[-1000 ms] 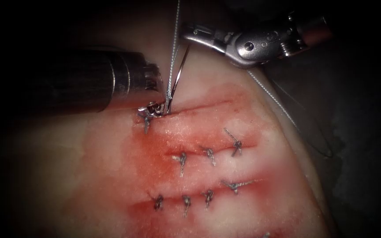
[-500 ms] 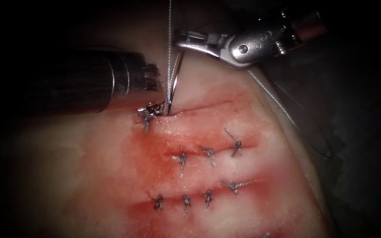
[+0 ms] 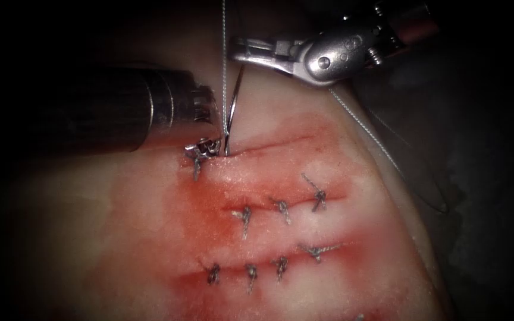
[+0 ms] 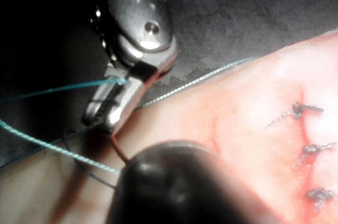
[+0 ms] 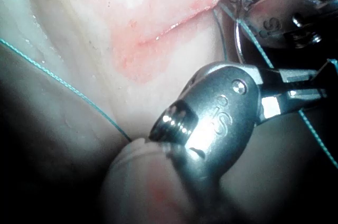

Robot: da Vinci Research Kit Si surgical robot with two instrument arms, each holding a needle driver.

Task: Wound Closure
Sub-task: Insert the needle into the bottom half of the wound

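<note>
Endoscope view: the right tool (image 3: 239, 50), upper centre, grips the curved needle (image 3: 232, 113) near its upper end; the needle's lower end enters the tissue (image 3: 120, 238) at the top cut (image 3: 275, 142). The left tool (image 3: 204, 145) meets the cut's left end, grip unreadable. Thread (image 3: 223, 59) rises alongside. Left wrist view: the right tool (image 4: 108, 113) is clamped, thread (image 4: 53, 93) crossing it.

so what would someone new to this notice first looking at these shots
Probably the curved needle, standing up out of the top cut at its left end, with the right tool shut on its upper end. The left tool is down at the tissue beside the needle's foot. Below, two more cuts carry rows of knotted stitches amid red fluid.
</note>
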